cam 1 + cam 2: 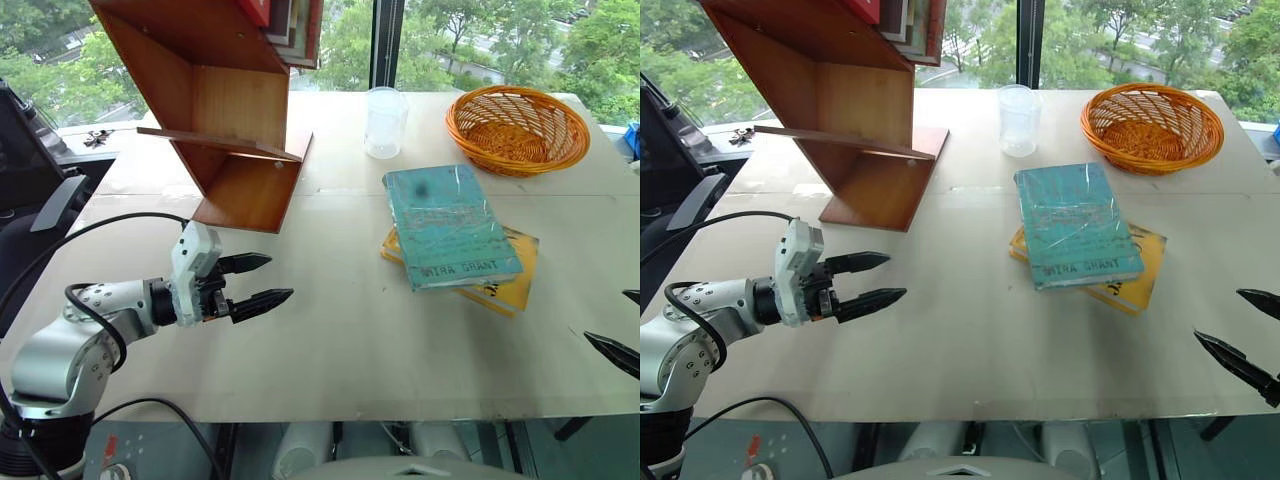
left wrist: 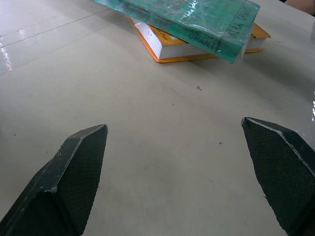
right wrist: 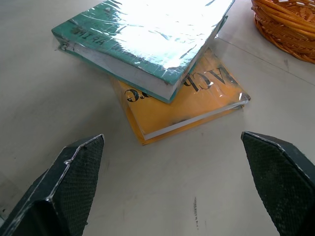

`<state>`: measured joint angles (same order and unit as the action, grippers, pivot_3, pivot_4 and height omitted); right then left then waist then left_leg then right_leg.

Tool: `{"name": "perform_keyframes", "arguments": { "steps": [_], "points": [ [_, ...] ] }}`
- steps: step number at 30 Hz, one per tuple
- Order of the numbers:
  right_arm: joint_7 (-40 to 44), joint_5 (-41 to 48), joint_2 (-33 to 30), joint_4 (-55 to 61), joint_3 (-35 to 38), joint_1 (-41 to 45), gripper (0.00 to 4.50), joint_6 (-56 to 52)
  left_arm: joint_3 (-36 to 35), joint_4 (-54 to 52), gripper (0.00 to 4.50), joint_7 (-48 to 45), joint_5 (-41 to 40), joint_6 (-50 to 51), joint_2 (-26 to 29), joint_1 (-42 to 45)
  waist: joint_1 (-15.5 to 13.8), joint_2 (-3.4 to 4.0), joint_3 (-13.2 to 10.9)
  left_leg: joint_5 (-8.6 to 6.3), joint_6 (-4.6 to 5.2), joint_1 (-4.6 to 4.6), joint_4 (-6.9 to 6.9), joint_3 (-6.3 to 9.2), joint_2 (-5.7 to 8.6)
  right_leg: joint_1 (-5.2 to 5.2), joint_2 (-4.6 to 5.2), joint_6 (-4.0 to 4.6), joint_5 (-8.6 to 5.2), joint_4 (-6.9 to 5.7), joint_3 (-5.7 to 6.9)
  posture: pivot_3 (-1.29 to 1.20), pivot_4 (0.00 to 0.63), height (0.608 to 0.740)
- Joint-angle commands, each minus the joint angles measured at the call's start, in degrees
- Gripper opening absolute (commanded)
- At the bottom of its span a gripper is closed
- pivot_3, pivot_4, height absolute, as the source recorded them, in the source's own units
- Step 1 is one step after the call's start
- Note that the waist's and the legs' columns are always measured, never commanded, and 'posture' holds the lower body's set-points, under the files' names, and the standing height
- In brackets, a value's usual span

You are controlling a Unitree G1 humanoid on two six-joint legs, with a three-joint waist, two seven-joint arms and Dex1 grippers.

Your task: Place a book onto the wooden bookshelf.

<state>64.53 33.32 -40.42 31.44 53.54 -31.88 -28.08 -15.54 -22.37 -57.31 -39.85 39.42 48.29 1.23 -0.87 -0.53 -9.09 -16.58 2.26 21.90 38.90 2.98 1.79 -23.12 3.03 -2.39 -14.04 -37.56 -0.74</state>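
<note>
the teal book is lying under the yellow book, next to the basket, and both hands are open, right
Not quite: the teal book lies on top of the yellow book, not under it, as the left eye view shows. The rest holds: the pair sits near the basket, and the left hand and right hand are both open.

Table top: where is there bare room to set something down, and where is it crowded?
Bare: the wide table strip between left gripper and right gripper, both open, and between wooden bookshelf and book. Crowded: the far side, with plastic cup, basket and the book on a yellow book.
</note>
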Motion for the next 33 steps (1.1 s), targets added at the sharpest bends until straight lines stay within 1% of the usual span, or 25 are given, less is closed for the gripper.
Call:
{"name": "perform_keyframes", "arguments": {
  "steps": [1,3,4,9,10,11,13,14,16,17,18,19,20,22,23,25,27,30,33],
  "points": [
    [-4.0,-0.3,1.4,1.0,-1.5,1.0,4.42,1.4,1.1,-0.7,4.5,0.5,-0.2,-0.8,-0.4,3.4,0.0,0.0,0.0,0.0,0.0,0.0,0.0,0.0,0.0,0.0,0.0,0.0,0.0,0.0,0.0,0.0,0.15,0.74],
    [-8.3,0.0,2.3,2.5,-4.1,3.3,4.42,0.1,3.9,-1.6,4.5,1.8,-0.9,-0.2,-2.2,6.9,-0.3,-0.11,0.0,0.0,-0.01,0.0,-0.06,0.06,0.0,0.0,0.0,0.01,0.0,0.02,0.05,0.0,0.15,0.74],
    [-10.6,0.3,2.2,3.0,-5.2,4.7,4.42,-1.5,4.3,-2.1,4.5,1.9,-1.3,-0.1,-2.8,7.9,-0.2,-0.05,0.0,0.01,-0.01,0.02,-0.05,0.07,0.0,-0.01,0.0,0.01,0.0,0.03,0.06,0.0,0.15,0.74],
    [-19.2,2.9,-2.2,3.7,-11.0,11.8,4.42,-12.8,5.6,-3.7,4.5,0.2,-2.8,-0.5,-2.8,11.1,0.2,-0.01,0.0,0.01,-0.02,0.01,-0.07,-0.1,0.03,-0.08,0.01,-0.01,0.02,0.01,-0.09,0.0,0.15,0.74],
    [-22.4,0.7,-3.5,3.1,-13.3,14.6,4.42,-14.0,5.4,-4.5,4.5,0.1,-3.7,0.0,-2.7,11.5,0.2,-0.01,0.0,0.01,-0.02,0.01,-0.1,-0.1,0.03,-0.09,0.0,-0.02,0.02,0.0,-0.09,0.0,0.15,0.74],
    [-24.6,0.9,-4.5,2.1,-15.1,17.9,4.42,-16.3,5.4,-5.3,4.5,-0.3,-4.0,-0.1,-2.5,11.7,0.3,-0.02,0.0,0.02,-0.02,0.0,-0.13,-0.1,0.02,-0.09,-0.02,-0.17,0.11,0.0,-0.09,0.0,0.15,0.74],
    [-29.5,1.4,-5.7,0.3,-18.3,25.2,4.42,-21.3,5.3,-6.7,4.5,-0.9,-4.4,-0.6,-1.9,11.7,0.5,0.0,-0.1,0.03,-0.05,0.06,-0.13,-0.17,0.02,-0.21,-0.04,-0.19,0.13,-0.03,-0.15,0.0,0.15,0.74],
    [-32.2,0.0,-6.5,-1.7,-21.4,29.9,3.9,-23.3,4.9,-7.7,4.5,-0.9,-5.5,-0.4,-1.8,11.6,0.5,-0.01,-0.1,0.09,-0.14,0.09,-0.14,-0.18,0.04,-0.22,-0.03,-0.19,0.13,-0.03,-0.16,0.0,0.15,0.74],
    [-36.4,-3.6,-7.8,-6.0,-28.3,38.3,3.19,-26.6,4.3,-9.5,4.5,-1.2,-7.3,0.2,-1.6,10.8,0.5,-0.02,-0.1,0.15,-0.24,0.08,-0.14,-0.19,0.04,-0.22,-0.03,-0.19,0.13,-0.02,-0.16,0.0,0.15,0.74],
    [-38.2,-5.1,-8.0,-8.3,-31.2,42.2,2.51,-28.2,4.2,-10.3,4.5,-1.3,-7.5,0.0,-1.4,10.4,0.4,-0.02,-0.1,0.15,-0.24,0.08,-0.15,-0.21,0.05,-0.23,-0.04,-0.18,0.12,-0.02,-0.16,0.0,0.15,0.74],
    [-39.3,-6.4,-8.1,-10.7,-34.1,45.9,2.19,-29.4,3.8,-10.7,4.5,-1.2,-7.9,-0.1,-1.3,10.0,0.4,-0.03,-0.1,0.15,-0.24,0.1,-0.15,-0.21,0.05,-0.25,-0.04,-0.18,0.12,-0.01,-0.15,0.0,0.15,0.74],
    [-40.4,-8.0,-8.1,-13.4,-36.7,49.2,1.71,-29.9,3.3,-11.2,4.5,-0.4,-8.8,0.4,-1.5,9.8,0.4,-0.02,-0.1,0.17,-0.26,0.11,-0.16,-0.2,0.05,-0.26,-0.05,-0.18,0.12,-0.01,-0.14,0.0,0.15,0.74],
    [-40.7,-9.3,-8.3,-15.7,-38.8,51.6,1.14,-30.0,3.0,-11.7,4.5,0.2,-9.5,0.7,-1.5,9.7,0.2,-0.01,-0.1,0.17,-0.27,0.11,-0.16,-0.22,0.05,-0.27,-0.05,-0.18,0.12,-0.02,-0.15,0.0,0.15,0.74],
    [-39.8,-12.1,-8.3,-21.6,-43.9,56.1,0.19,-28.4,2.1,-12.9,4.5,1.1,-10.5,1.1,-1.3,8.5,0.1,-0.02,-0.1,0.18,-0.28,0.27,-0.16,-0.19,0.06,-0.4,-0.05,-0.19,0.13,-0.01,-0.1,0.0,0.15,0.74],
    [-39.2,-13.4,-7.9,-24.5,-46.0,57.9,0.09,-26.9,1.6,-13.4,4.5,1.4,-11.0,1.3,-1.1,7.8,0.1,-0.02,-0.1,0.18,-0.28,0.32,-0.16,-0.19,0.06,-0.43,-0.04,-0.19,0.12,0.02,-0.1,0.0,0.15,0.74],
    [-37.0,-16.3,-6.5,-31.7,-50.8,61.4,0.09,-22.0,1.0,-13.9,4.5,1.6,-10.7,0.9,-0.7,6.0,0.3,-0.02,-0.1,0.18,-0.28,0.42,-0.16,-0.19,0.06,-0.49,-0.04,-0.2,0.13,0.11,-0.09,0.0,0.15,0.74],
    [-34.3,-17.4,-4.4,-37.0,-53.6,64.4,0.09,-18.2,0.9,-14.2,4.5,2.3,-10.4,0.6,-0.7,5.1,0.4,-0.02,-0.1,0.18,-0.28,0.48,-0.17,-0.2,0.06,-0.5,-0.04,-0.21,0.13,0.21,-0.09,0.0,0.15,0.74],
    [-28.9,-17.9,-1.2,-39.0,-57.1,67.0,0.09,-12.8,0.3,-14.1,4.5,4.1,-9.6,-0.1,-1.2,3.5,0.9,0.0,-0.1,0.18,-0.27,0.52,-0.18,-0.2,0.06,-0.55,-0.06,-0.22,0.14,0.23,-0.09,0.0,0.15,0.74],
    [-27.2,-18.6,0.6,-38.1,-58.3,66.9,0.09,-9.9,-0.4,-13.6,4.5,4.6,-8.4,-1.2,-1.2,1.3,1.3,0.01,-0.1,0.18,-0.28,0.53,-0.24,-0.18,0.05,-0.62,-0.05,-0.22,0.14,0.19,-0.08,0.0,0.15,0.74]
  ]
}}
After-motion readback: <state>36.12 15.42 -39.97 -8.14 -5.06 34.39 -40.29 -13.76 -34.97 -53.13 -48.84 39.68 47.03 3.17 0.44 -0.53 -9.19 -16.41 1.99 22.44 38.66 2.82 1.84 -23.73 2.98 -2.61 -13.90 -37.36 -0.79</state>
